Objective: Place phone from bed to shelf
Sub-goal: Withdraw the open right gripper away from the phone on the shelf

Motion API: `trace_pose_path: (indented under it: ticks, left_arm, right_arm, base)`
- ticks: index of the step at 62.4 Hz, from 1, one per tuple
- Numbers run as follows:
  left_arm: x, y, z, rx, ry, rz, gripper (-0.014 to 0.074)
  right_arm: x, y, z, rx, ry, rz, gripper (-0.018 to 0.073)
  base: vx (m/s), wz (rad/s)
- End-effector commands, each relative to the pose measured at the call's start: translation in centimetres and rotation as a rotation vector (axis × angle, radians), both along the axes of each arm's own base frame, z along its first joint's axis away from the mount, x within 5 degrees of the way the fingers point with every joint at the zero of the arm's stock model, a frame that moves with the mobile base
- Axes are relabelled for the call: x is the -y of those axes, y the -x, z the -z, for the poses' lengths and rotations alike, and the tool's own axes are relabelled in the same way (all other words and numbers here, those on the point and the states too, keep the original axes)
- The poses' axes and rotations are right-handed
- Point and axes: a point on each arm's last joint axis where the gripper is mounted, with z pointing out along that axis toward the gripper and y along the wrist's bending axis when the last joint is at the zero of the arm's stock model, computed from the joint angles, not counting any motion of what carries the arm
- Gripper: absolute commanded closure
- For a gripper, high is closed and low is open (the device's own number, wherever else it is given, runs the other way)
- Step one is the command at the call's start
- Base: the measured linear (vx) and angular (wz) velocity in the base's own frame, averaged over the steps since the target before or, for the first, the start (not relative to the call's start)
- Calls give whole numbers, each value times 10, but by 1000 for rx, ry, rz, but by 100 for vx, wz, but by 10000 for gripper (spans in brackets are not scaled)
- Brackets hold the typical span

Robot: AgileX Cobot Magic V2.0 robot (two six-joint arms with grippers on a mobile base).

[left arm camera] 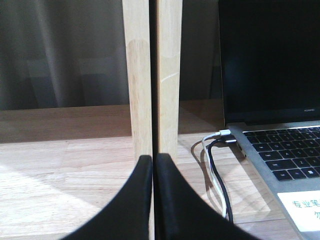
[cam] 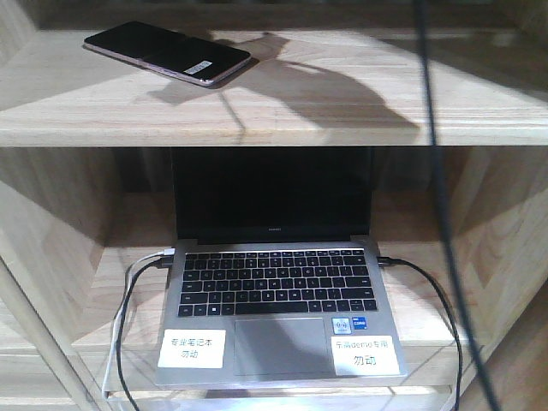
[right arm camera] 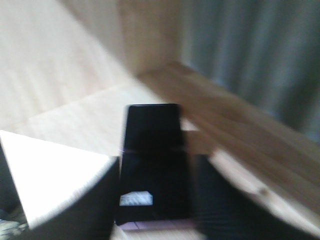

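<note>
On the left, the left pincer (left arm camera: 152, 200) is pressed closed with nothing in it, its two dark fingers (left arm camera: 127, 205) meeting in front of a pale upright post (left arm camera: 150, 75) of the shelf (cam: 257, 111); it sits low on the bottom board, just left of the laptop (cam: 278, 300) and its cables (left arm camera: 217, 170), a whole level below the phone. Further right in the front view, the phone (cam: 167, 51) lies flat on the upper board, toward its left end, with its long axis slanting from back-left to front-right and the white sticker (cam: 199, 66) near the front end. In the right wrist view — badly blurred — the phone (right arm camera: 154, 165) runs straight away from the camera, sticker end nearest, lying in the gap between the two dark fingers (right arm camera: 82, 200) of the right pincer (right arm camera: 155, 210). Those fingers stand apart on either side of it and seem not to be gripping it, though the blur makes contact hard to rule out. The right arm is plainly the nearer one, lined up along the phone's length. Since the phone rests on the shelf and no bed is in view, the placing looks essentially done — what remains, I judge, is drawing the right pincer straight back without nudging the phone.
</note>
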Motion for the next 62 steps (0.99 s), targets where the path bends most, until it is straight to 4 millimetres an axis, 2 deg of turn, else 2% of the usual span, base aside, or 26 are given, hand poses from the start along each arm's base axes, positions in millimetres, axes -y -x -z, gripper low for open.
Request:
trace_pose_path:
  ticks: [1,8,14,27,62]
  left_arm:
    - [-1,-1,-6,76,17,-11,596]
    - [-1,-1,-6,76,17,-11,596]
    - [-1,-1,-6,76,17,-11,596]
    - [-1,-1,-6,76,17,-11,596]
    - [-1,-1,-6,76,17,-11,596]
  right_arm:
    - [15,23,-25,98,-63,67,475]
    - [25,34,-15,107,-92,129,574]
    - [35,48,-9,146,-134,185,571]
    - [58,86,17,188,-165,261,569]
    - [112,210,79,278,-176,266,565]
  base:
    - [0,0]
    - [0,0]
    - [0,0]
    - [0,0]
    - [0,0]
